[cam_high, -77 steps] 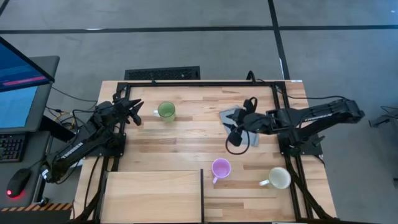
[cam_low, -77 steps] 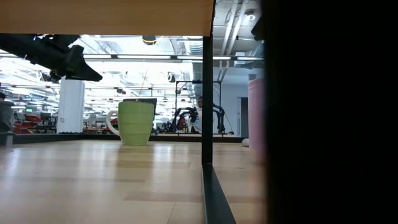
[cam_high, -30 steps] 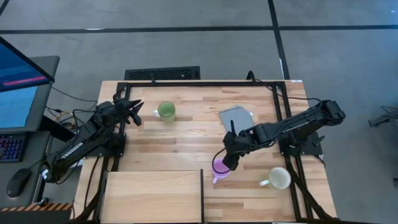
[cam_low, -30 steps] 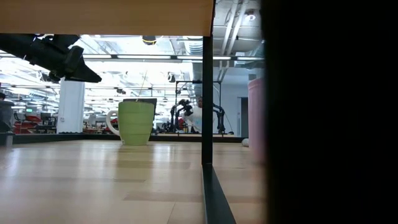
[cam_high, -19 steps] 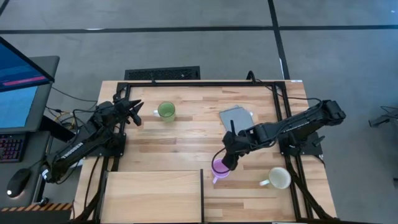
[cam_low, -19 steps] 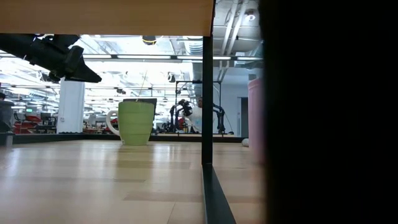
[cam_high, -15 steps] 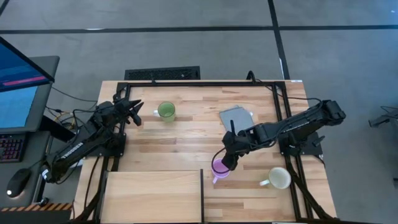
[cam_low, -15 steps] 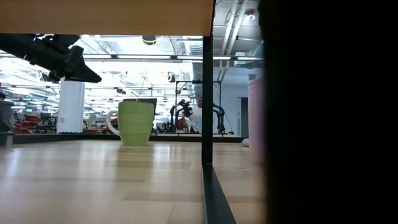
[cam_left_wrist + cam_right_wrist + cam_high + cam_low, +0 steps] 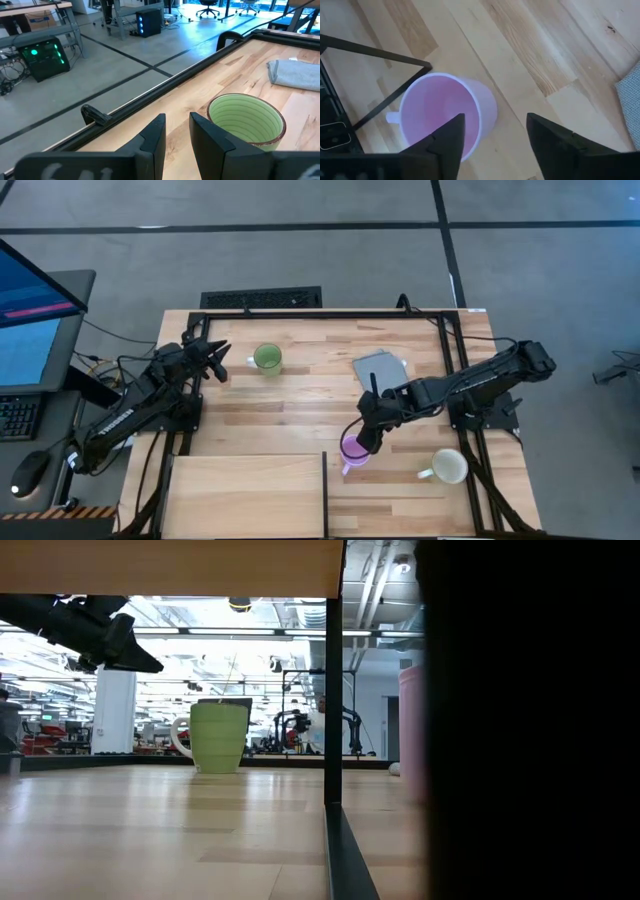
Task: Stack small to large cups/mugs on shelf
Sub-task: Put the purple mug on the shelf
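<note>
The light purple mug (image 9: 354, 451) stands upright on the tabletop, just right of the shelf's dark edge (image 9: 325, 490). My right gripper (image 9: 366, 440) hangs open over it, pointing steeply down. In the right wrist view one finger (image 9: 451, 137) is over the purple mug's (image 9: 437, 112) hollow and the other (image 9: 552, 142) is outside its wall. The green mug (image 9: 267, 358) stands at the far left, the white mug (image 9: 450, 467) at the near right. My left gripper (image 9: 177, 122) waits beside the green mug (image 9: 246, 120), its fingers a narrow gap apart. The shelf (image 9: 245, 495) is at the near edge.
A folded grey cloth (image 9: 380, 366) lies on the table behind my right gripper. A black frame (image 9: 320, 314) runs along the table's edges. In the low view a dark mass (image 9: 530, 720) blocks the right half, and the shelf's post (image 9: 333, 690) stands to the right of the green mug (image 9: 220, 737).
My right gripper has come from beside the grey cloth toward the table's near edge, to a place over the purple mug, and has hung still there for the last second. The mugs and my left arm have kept still.
</note>
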`<act>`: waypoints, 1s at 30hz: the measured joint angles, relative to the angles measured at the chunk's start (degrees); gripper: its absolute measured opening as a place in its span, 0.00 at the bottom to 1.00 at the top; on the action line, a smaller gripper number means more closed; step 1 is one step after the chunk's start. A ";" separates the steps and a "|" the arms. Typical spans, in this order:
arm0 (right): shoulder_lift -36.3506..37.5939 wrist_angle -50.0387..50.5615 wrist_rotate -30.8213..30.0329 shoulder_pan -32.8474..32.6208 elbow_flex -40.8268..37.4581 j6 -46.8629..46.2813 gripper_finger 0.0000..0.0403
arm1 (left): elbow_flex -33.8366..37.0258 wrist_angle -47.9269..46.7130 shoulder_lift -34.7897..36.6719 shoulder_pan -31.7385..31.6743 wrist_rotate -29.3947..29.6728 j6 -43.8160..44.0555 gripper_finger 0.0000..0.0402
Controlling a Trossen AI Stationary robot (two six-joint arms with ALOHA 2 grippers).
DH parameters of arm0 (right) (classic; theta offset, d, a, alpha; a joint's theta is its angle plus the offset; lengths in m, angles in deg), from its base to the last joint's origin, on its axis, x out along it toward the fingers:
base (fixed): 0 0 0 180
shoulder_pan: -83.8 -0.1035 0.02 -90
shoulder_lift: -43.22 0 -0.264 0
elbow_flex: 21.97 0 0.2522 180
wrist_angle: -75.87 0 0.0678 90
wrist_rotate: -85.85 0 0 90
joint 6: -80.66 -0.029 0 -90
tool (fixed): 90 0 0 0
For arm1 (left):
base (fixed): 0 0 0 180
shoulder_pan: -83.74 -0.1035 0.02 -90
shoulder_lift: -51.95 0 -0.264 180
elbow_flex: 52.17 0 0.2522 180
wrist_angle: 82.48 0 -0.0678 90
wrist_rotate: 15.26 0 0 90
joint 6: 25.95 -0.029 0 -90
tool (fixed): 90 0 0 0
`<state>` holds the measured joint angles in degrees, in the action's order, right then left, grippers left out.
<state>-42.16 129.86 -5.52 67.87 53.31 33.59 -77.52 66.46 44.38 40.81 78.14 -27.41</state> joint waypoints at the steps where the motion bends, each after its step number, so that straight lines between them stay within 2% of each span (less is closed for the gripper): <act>1: 0.00 0.00 0.00 0.00 0.00 0.00 0.63 | 0.00 0.00 0.00 -0.01 0.00 0.00 0.19; 9: 0.00 0.00 0.02 -0.02 0.00 0.39 0.73 | 0.00 0.00 0.00 -0.01 0.00 0.00 0.19; 30: -0.22 -2.37 -0.15 -0.13 -0.02 0.55 0.74 | 0.00 0.00 0.00 -0.01 0.00 -0.01 0.19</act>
<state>-42.38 127.49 -5.67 67.74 53.28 34.14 -77.52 66.46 44.38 40.80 78.14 -27.42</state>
